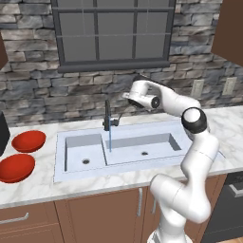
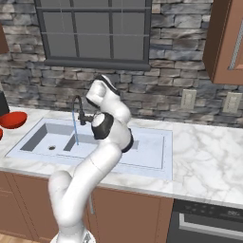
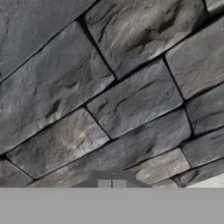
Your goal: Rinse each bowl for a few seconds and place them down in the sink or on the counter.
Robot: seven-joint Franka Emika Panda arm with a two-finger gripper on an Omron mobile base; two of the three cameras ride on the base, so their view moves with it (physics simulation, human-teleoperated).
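Observation:
Two glossy red bowls lie on the white marble counter [image 1: 228, 128] left of the sink, one [image 1: 28, 141] farther back and one [image 1: 15, 167] nearer the front edge. The back bowl [image 2: 12, 119] also shows in the right base view. The pale blue-grey sink [image 1: 156, 153] has a small left basin and a wider right basin, both without bowls. A thin blue stream of water [image 1: 110, 140] falls from the dark faucet [image 1: 107, 117] into the sink. My gripper [image 3: 111, 184] is shut on nothing. It hangs above and right of the faucet [image 2: 79, 111], facing the stone wall, far from the bowls.
A dark appliance [image 1: 2, 133] stands at the left edge behind the bowls. Wall outlets [image 1: 197, 87] sit above the right counter, and a dark oven front [image 1: 231, 199] is below it. A window [image 1: 111, 33] is over the sink, and a wooden wall cabinet [image 2: 228, 42] hangs at the upper right.

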